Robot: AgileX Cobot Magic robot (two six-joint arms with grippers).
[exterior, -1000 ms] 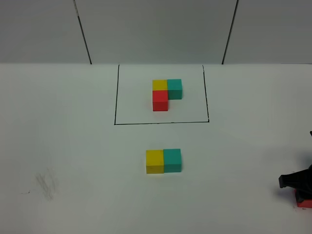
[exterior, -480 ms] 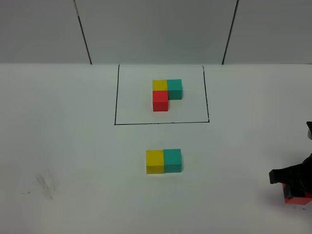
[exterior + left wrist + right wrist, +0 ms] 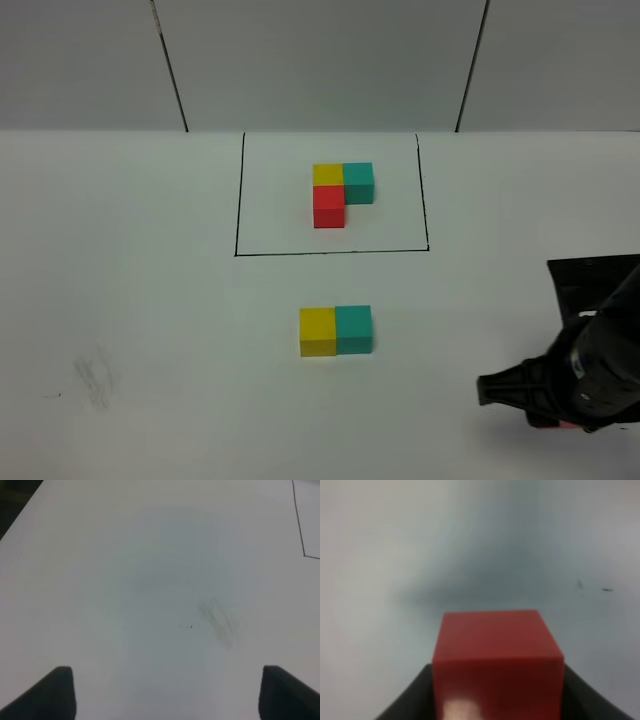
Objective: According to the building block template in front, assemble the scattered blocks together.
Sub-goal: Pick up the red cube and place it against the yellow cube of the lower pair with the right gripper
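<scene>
The building block template (image 3: 342, 188), a yellow, teal and red L of cubes, sits inside a black rectangular outline at the back centre. Below it on the table, a yellow block (image 3: 318, 331) and a teal block (image 3: 354, 329) stand side by side, touching. My right gripper (image 3: 532, 400) hovers at the lower right, shut on the red block (image 3: 497, 655); in the exterior view only a red sliver (image 3: 548, 424) shows under the arm. My left gripper (image 3: 167, 695) is open over bare table, with nothing between its fingers, and is outside the exterior view.
The white table (image 3: 150, 300) has a faint grey smudge (image 3: 95, 378) at the lower left, also visible as a smudge (image 3: 220, 620) in the left wrist view. A corner of the black outline (image 3: 300, 530) shows there too. A grey panelled wall stands behind.
My right arm has come in from the right edge, moving left across the front of the table with the red block in its grip. The other blocks have not moved.
</scene>
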